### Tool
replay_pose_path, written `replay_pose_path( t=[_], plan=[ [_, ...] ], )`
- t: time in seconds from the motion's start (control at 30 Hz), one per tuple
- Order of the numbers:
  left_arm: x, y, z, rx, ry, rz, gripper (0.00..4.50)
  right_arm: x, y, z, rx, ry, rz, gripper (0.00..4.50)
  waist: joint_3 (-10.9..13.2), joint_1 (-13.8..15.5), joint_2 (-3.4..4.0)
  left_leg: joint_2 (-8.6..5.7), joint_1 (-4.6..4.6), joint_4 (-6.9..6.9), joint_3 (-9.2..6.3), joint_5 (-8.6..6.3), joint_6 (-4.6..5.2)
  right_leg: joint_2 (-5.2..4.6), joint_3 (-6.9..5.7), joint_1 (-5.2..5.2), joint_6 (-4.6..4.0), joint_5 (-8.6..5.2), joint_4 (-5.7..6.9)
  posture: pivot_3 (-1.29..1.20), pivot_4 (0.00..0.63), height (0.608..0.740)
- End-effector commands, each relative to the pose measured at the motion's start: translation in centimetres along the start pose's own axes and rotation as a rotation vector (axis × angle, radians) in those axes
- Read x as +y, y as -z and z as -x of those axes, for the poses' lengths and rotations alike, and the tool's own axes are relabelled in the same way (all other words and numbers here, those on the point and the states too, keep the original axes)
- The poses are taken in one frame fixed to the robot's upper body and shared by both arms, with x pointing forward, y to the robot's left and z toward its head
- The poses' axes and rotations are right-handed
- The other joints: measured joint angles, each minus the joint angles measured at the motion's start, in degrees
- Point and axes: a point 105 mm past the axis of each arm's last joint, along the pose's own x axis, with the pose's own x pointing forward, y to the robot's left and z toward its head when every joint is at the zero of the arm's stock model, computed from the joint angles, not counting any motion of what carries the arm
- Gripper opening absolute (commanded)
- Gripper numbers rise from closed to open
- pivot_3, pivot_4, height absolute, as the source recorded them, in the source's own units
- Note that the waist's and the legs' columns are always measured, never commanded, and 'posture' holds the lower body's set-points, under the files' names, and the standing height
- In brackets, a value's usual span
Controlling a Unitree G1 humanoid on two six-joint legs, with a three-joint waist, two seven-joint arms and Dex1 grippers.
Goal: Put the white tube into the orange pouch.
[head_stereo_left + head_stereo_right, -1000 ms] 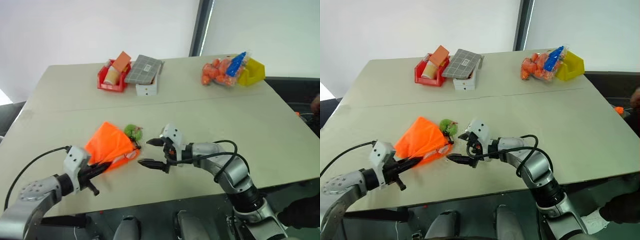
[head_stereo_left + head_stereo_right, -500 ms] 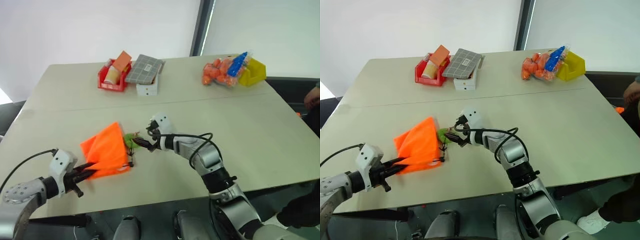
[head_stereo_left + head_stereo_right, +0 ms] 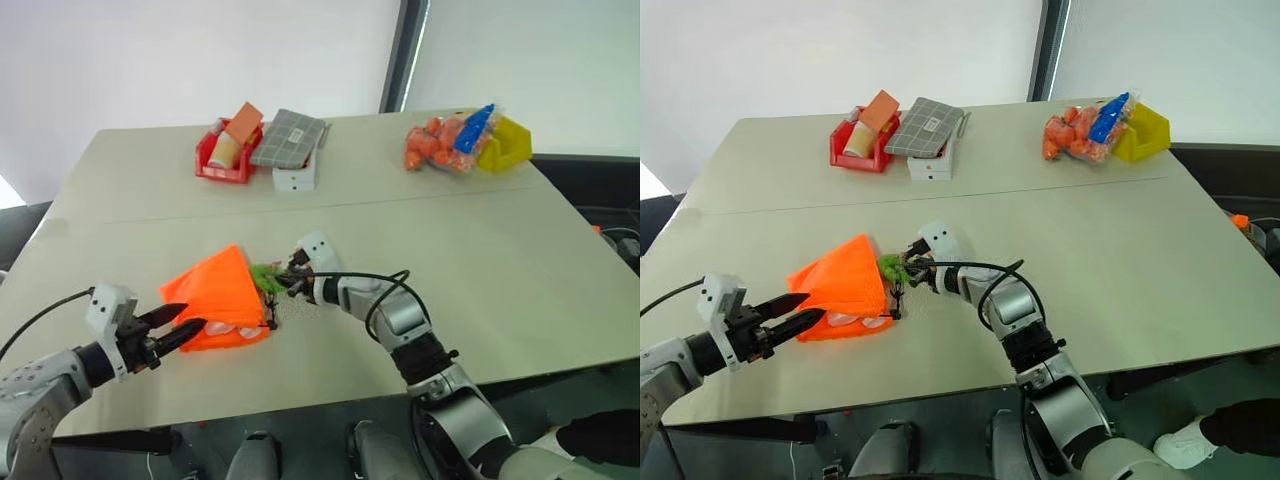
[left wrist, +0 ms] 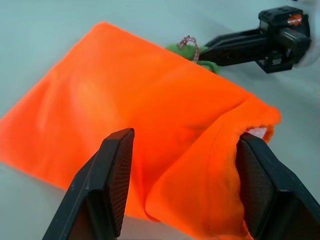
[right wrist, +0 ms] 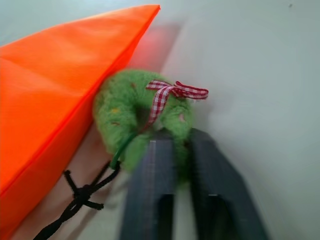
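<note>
Something white is peeking from the neon-orange fabric pouch; my right pincer is clenching its fluffy green tag, left pincer gaping.

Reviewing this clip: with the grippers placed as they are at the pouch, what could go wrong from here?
1. The right gripper is shut on the green tag, not the fabric. Pulling it may tighten the black cord and cinch the orange pouch shut.
2. The left gripper stands open around the pouch's mouth end; with nothing pinning it, the pouch could slide on the table.
3. Something white peeks from the mouth and could slip out.
</note>
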Motion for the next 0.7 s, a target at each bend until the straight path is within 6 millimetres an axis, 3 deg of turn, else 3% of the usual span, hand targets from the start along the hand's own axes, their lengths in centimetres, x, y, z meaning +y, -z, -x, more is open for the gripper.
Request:
replay_pose_path(
  t=[0.03, 0.2, 0.4, 0.5, 0.53, 0.7],
  plan=[
    [0.3, -2.0, -0.2, -0.082, -0.021, -0.028, 2.93, -0.7, -1.5, 1.1, -0.074, 0.024, 0.005, 0.05, 0.0, 0.0, 0.0, -0.01, -0.01, 0.01, 0.0, 0.0, 0.0, -0.01, 0.0, -0.03, 0.01, 0.0, -0.02, 0.0, 0.15, 0.74],
    [0.6, -3.5, -1.5, -0.148, -0.029, -0.031, 2.93, -2.8, -2.8, 3.6, -0.166, 0.084, -0.058, 0.05, 0.0, 0.1, -0.05, -0.02, -0.03, 0.02, 0.0, 0.0, 0.0, 0.0, 0.0, 0.14, 0.0, 0.01, 0.0, 0.0, 0.15, 0.74],
    [-0.3, -4.8, -4.1, -0.199, 0.064, 0.005, 2.93, -5.3, -5.4, 9.0, -0.336, 0.14, -0.102, 0.05, -0.1, 0.1, -0.17, -0.02, -0.04, 0.01, -0.01, 0.01, 0.0, 0.04, 0.0, 0.17, 0.01, 0.0, 0.01, 0.0, 0.15, 0.74],
    [-1.1, -5.3, -5.5, -0.202, 0.15, 0.031, 3.83, -5.3, -6.0, 10.5, -0.366, 0.136, -0.093, 0.0, -0.1, -0.1, -0.19, -0.01, -0.01, 0.01, -0.01, 0.01, 0.01, 0.08, 0.0, 0.18, 0.06, -0.02, 0.03, 0.0, 0.15, 0.74],
    [-1.2, -5.4, -5.9, -0.203, 0.17, 0.034, 4.32, -5.2, -6.0, 10.7, -0.367, 0.134, -0.09, 0.0, -0.1, -0.1, -0.19, 0.0, 0.01, 0.0, -0.01, 0.01, 0.01, 0.09, 0.01, 0.17, 0.08, -0.03, 0.03, 0.0, 0.15, 0.74],
    [-2.8, -5.9, -9.3, -0.152, 0.32, -0.014, 4.47, -4.5, -6.2, 10.7, -0.368, 0.112, -0.066, 0.0, -0.1, 0.0, -0.18, -0.01, 0.0, 0.02, -0.01, 0.01, 0.01, 0.1, 0.01, 0.18, 0.14, -0.07, 0.05, 0.0, 0.15, 0.74]
  ],
)
